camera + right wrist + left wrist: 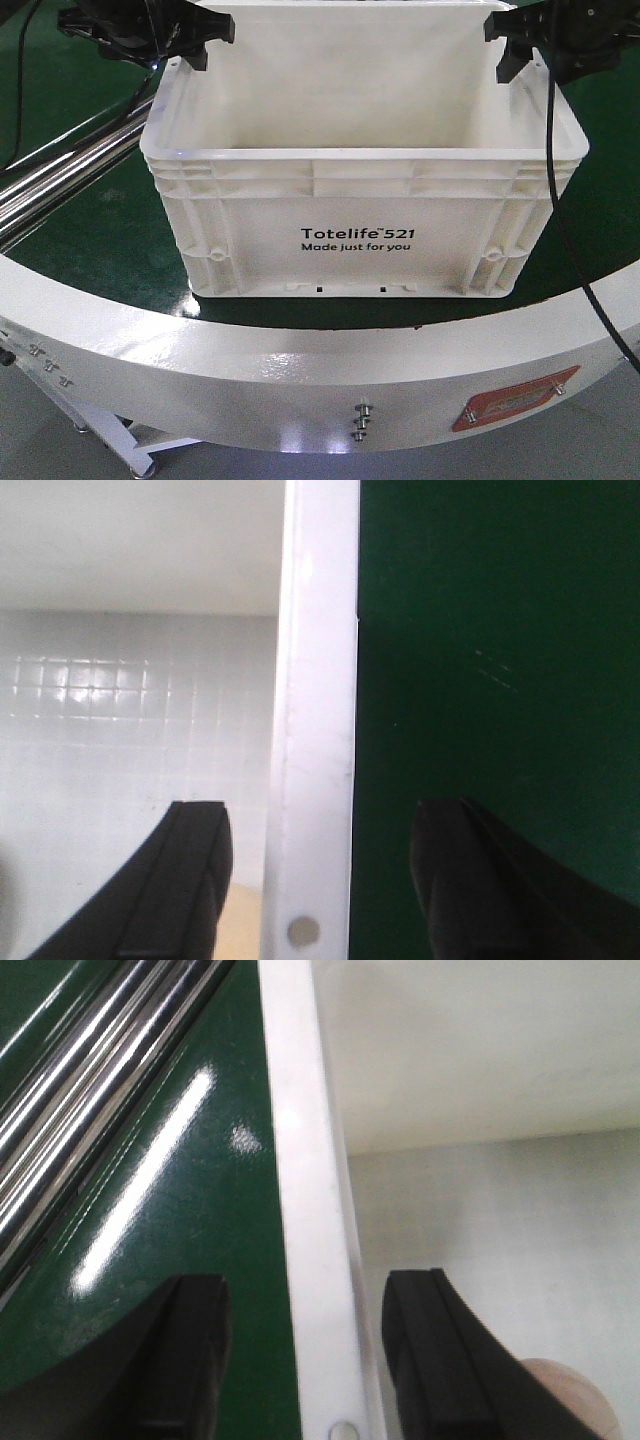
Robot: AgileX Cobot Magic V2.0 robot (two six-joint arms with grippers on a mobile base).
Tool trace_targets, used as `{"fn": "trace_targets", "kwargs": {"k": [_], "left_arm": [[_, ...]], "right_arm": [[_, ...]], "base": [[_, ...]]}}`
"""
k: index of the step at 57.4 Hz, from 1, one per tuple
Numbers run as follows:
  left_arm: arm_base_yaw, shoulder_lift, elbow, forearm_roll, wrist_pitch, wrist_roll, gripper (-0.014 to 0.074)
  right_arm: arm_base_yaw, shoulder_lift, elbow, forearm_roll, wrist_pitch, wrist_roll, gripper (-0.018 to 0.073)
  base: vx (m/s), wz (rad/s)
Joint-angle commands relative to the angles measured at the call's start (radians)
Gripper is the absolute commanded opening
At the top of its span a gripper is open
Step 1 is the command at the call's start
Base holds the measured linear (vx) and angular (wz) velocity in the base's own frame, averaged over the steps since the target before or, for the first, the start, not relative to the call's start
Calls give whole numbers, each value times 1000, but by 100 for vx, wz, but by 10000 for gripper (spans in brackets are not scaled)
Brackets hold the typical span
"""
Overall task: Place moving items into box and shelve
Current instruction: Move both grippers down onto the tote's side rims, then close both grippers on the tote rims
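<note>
Crate held mauve fruit and yellowish fruit; left gripper, right gripper straddled rims open, empty; shelving undone.

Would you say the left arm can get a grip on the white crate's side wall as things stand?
Probably yes: the left tool is open and straddles the crate at its rim, one finger outside and one inside, with nothing between them and the wall. The mauve fruit lies inside, clear of the gap.

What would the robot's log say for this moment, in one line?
left gripper: open, astride crate rim | right gripper: open, astride opposite rim | mauve fruit: inside crate
</note>
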Motion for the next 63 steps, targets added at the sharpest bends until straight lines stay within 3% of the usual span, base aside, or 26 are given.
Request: {"fn": "trace_targets", "kwargs": {"k": [1, 26, 39, 46, 61, 63], "left_arm": [[-2, -54, -35, 7, -43, -7, 450], [-2, -43, -35, 7, -8, 4, 450], [-2, -34, -35, 7, -2, 4, 436], [-2, -35, -35, 7, -4, 4, 349], [-2, -35, -35, 14, 8, 29, 0], [-2, -35, -35, 14, 8, 34, -10]], "right_arm": [[-5, -43, -31, -4, -24, -7, 452], [-5, -19, -31, -4, -4, 1, 440], [-5, -18, -31, -4, 10, 8, 316], [-5, -18, -31, -4, 15, 8, 215], [-5, -18, -31, -4, 24, 7, 10], [-5, -18, -31, -4, 23, 5, -13]], "base": [[0, 0], [0, 0], [0, 0], [0, 0], [0, 0], [0, 0]]}}
